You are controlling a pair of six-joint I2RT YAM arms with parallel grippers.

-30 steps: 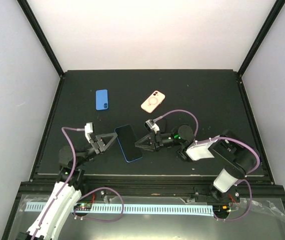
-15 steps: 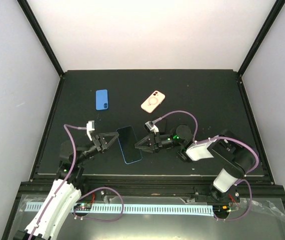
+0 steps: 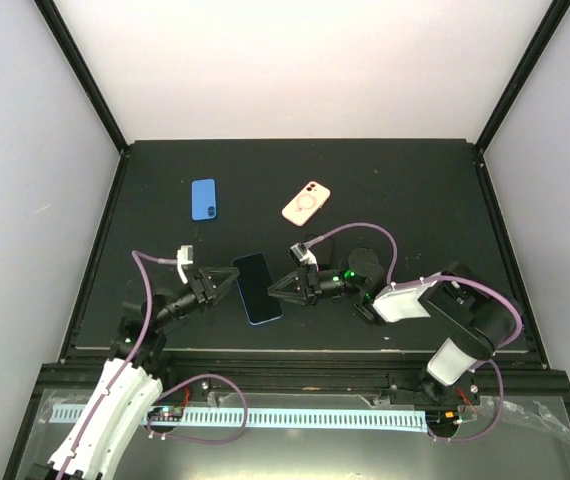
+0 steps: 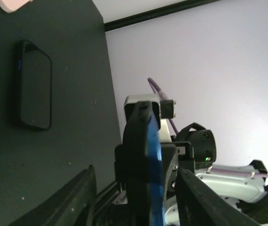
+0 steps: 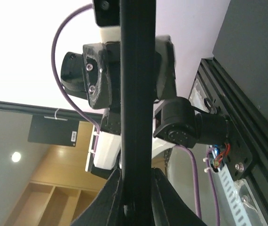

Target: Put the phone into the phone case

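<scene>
**Top view:** The phone (image 3: 257,288), dark-faced with a blue rim, sits between the two pincers toward the near edge of the black tabletop (image 3: 415,200). The left pincer (image 3: 231,277) meets the phone's left long edge. The right pincer (image 3: 275,289) meets its right long edge. The phone case (image 3: 306,203), pale pink with its white ring facing up, lies flat well apart from the phone, farther back and a little to the right. A blue rectangle (image 3: 203,199) lies flat to the left of the case, at about the same depth.

**Left wrist view:** The camera is rolled onto its side here. The phone shows edge-on as a thin blue strip between the left pincer's fingers (image 4: 73,202). They stand parted with a gap on either side of the strip, so this pincer is wide and not clamped. The right arm (image 4: 228,174) shows beyond the phone. A sliver of the pink case shows at the edge of the view. A dark slab (image 4: 34,87) with rounded corners lies flat on the tabletop. Whether it is a phone or a case cannot be told.

**Right wrist view:** The phone runs through the centre as a black bar. The right pincer's two fingers press against it from both sides, narrow and gripping it. The left arm (image 5: 181,123) shows behind the bar.
</scene>
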